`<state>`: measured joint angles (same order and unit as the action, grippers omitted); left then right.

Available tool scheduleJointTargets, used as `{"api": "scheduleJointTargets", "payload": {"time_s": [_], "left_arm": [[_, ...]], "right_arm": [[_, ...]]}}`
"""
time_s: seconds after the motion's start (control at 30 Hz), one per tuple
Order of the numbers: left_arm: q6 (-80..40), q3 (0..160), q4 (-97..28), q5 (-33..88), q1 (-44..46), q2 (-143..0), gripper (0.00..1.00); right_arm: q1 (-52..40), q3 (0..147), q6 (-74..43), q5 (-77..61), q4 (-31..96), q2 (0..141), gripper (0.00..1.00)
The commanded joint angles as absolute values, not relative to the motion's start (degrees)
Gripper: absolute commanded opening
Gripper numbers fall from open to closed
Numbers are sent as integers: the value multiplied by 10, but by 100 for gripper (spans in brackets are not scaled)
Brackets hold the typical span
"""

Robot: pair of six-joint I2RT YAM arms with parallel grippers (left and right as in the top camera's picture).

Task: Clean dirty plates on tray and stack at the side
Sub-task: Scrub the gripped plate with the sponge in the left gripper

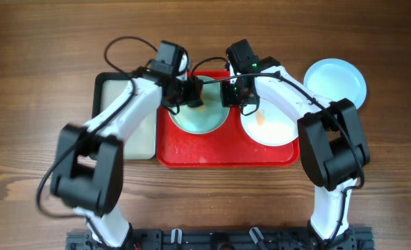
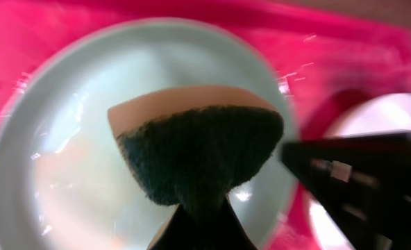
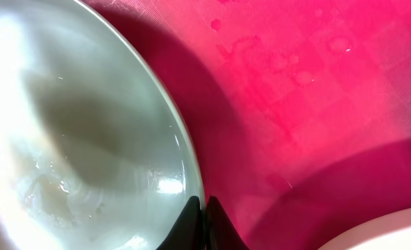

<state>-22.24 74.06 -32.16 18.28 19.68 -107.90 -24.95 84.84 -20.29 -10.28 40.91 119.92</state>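
Observation:
A pale turquoise plate point(image 1: 202, 117) lies on the left half of the red tray point(image 1: 226, 154). My left gripper point(image 1: 191, 94) is shut on a sponge point(image 2: 195, 149), green scouring side up, just over that plate point(image 2: 73, 139). My right gripper point(image 1: 232, 94) is shut on the plate's right rim point(image 3: 185, 160), fingertips pinching it point(image 3: 204, 208). A white plate point(image 1: 271, 125) with an orange smear lies on the tray's right half. Another pale plate point(image 1: 335, 82) sits on the table off the tray's right.
A black-rimmed tray point(image 1: 143, 139) with a pale inside lies left of the red tray, partly under my left arm. Wet drops mark the red tray floor point(image 3: 309, 62). Wooden table point(image 1: 39, 69) surrounds both trays.

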Motion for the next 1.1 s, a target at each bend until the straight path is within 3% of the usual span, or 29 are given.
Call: {"api": "scheduleJointTargets", "payload": {"time_s": [0.0,0.43,0.63,1.07], "left_arm": [[-227,761,-362,135,191,-1017,4],[-231,733,-382,67,196,-1110,4],[-291,733,-377,19,196,-1148,4],[-286,733,-267,303,196,-1191,4]], "right_arm": [[-253,848,-195,-112,407,1196,4],[-253,848,-195,-112,406,1196,4],[-253,848,-180,-121,405,1196,4],[-259,848,-152,-155,396,1196,4]]}}
